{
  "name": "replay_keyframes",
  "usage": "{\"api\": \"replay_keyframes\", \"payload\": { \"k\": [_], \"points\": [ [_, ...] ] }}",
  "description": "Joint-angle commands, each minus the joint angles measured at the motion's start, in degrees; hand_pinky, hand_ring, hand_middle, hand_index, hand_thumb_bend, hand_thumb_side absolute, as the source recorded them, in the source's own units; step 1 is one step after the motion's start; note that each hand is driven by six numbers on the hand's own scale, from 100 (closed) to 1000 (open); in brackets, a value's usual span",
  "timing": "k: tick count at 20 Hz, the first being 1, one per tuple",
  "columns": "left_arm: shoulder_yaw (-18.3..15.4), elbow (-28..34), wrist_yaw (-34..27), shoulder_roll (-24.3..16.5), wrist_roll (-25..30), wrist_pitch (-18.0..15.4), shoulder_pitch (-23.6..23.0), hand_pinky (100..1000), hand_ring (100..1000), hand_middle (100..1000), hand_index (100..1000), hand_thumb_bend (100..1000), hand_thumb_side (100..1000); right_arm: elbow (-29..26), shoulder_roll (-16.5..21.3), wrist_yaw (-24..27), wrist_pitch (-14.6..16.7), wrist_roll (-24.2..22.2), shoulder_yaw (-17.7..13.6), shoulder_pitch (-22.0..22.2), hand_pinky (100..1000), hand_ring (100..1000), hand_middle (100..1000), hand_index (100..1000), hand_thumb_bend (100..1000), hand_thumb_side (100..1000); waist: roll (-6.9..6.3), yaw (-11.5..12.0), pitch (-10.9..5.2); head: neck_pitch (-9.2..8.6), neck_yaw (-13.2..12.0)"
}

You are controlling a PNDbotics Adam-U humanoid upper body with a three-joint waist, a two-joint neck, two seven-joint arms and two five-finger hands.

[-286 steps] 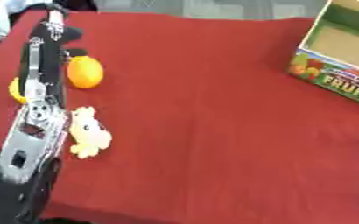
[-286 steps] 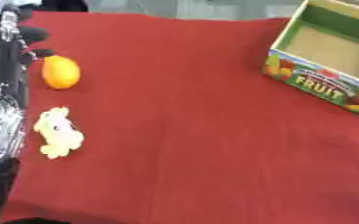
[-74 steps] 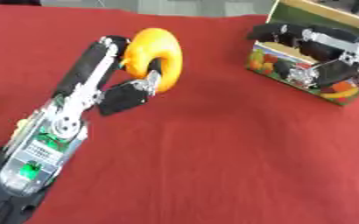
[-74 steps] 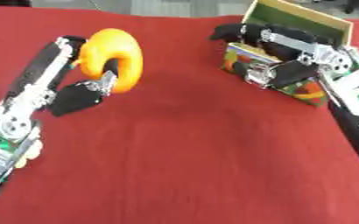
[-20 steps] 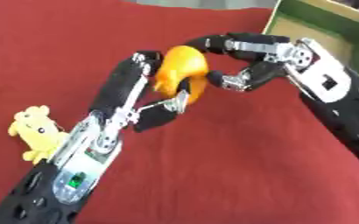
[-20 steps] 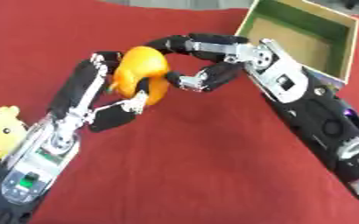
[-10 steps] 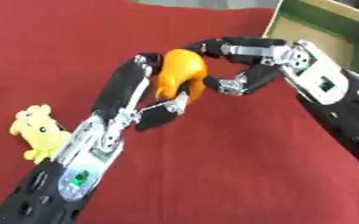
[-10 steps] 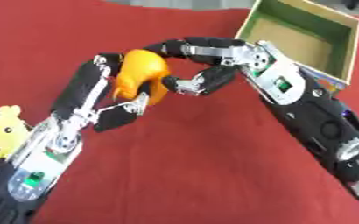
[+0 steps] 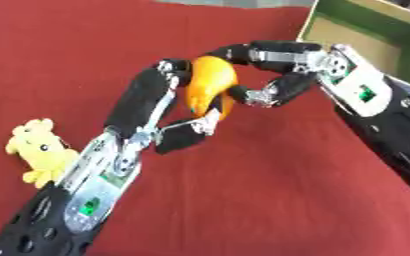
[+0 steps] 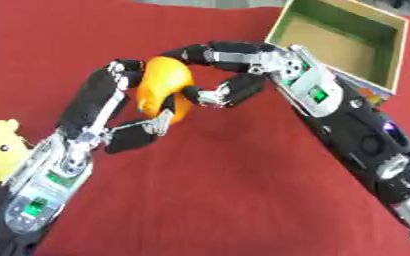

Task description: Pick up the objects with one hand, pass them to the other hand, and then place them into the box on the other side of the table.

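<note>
An orange fruit-shaped object (image 9: 207, 86) hangs above the red table between both hands. My left hand (image 9: 167, 107) comes up from the lower left with fingers and thumb curled round it. My right hand (image 9: 274, 70) reaches in from the right, its fingers and thumb curled round the orange's right side. A yellow plush toy (image 9: 37, 154) lies on the cloth at the left, beside my left forearm. The open cardboard box (image 10: 344, 42) with a green inside stands at the upper right, behind my right arm.
The table is covered by a red cloth (image 9: 243, 210). My two forearms cross the middle of the view. The cloth's far edge shows at the top.
Over the last second my right hand has closed further round the orange, and both hands with it have shifted slightly. Long before, the orange lay on the cloth at the left.
</note>
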State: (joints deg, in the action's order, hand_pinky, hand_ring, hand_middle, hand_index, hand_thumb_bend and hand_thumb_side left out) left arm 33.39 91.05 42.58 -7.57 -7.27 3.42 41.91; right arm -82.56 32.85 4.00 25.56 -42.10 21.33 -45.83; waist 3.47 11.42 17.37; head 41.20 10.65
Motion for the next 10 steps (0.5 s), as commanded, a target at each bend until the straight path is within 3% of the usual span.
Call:
{"api": "replay_keyframes", "payload": {
  "k": [1, 9, 10],
  "points": [
    [0.3, 2.6, 0.3, -0.6, 0.6, -0.7, 1.2, 613, 634, 504, 436, 100, 437, -0.1, 1.0, -0.3, 10.1, -9.9, -0.7, -0.6, 1000, 1000, 914, 1000, 100, 602, -0.27, 0.1, -0.94, 0.13, 0.4],
    [0.6, 2.6, 0.1, -0.1, 1.2, -0.2, 1.6, 608, 631, 502, 436, 100, 426, -0.7, 1.1, 0.3, 10.2, -9.9, -0.4, -0.4, 1000, 1000, 897, 1000, 100, 604, -0.18, 0.0, -0.92, 0.12, 0.6],
    [0.5, 2.3, 0.2, 0.0, 1.3, 0.0, 1.6, 609, 632, 503, 437, 100, 422, -0.8, 1.1, 0.5, 10.1, -9.9, -0.4, -0.3, 998, 1000, 862, 1000, 100, 597, -0.18, 0.0, -0.91, 0.15, 0.6]
  ]
}}
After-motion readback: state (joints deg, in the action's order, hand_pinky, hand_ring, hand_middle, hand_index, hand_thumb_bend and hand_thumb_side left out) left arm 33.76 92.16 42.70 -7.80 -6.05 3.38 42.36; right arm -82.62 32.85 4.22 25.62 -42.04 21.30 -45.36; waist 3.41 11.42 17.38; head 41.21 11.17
